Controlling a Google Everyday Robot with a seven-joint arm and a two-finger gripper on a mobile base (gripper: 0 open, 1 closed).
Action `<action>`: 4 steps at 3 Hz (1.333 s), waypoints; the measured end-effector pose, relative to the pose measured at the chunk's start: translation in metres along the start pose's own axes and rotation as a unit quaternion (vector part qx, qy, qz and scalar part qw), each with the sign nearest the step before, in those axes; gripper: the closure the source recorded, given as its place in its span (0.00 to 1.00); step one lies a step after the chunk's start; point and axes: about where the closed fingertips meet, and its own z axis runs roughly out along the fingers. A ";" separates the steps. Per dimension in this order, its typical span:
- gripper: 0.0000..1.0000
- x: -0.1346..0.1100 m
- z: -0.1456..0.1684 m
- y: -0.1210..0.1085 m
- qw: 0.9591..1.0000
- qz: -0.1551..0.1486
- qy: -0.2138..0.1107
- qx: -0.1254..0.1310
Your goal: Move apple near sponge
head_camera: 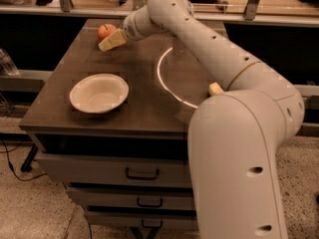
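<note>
The red-orange apple (105,31) sits at the far left corner of the dark table (134,103). My gripper (111,40) hangs just to the right of and in front of the apple, its pale yellowish fingers pointing down-left toward it, close to or touching it. The pale yellow sponge (216,89) lies at the right side of the table, mostly hidden behind my arm; only a small corner shows. The arm reaches from the lower right across the table to the far left.
A white round bowl (98,92) stands at the front left of the table. A bright ring of light (162,76) lies on the tabletop centre. Drawers (142,173) sit below the table. The soda can is hidden behind my arm.
</note>
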 end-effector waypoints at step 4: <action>0.44 -0.021 0.038 0.003 0.999 0.000 -0.033 0.015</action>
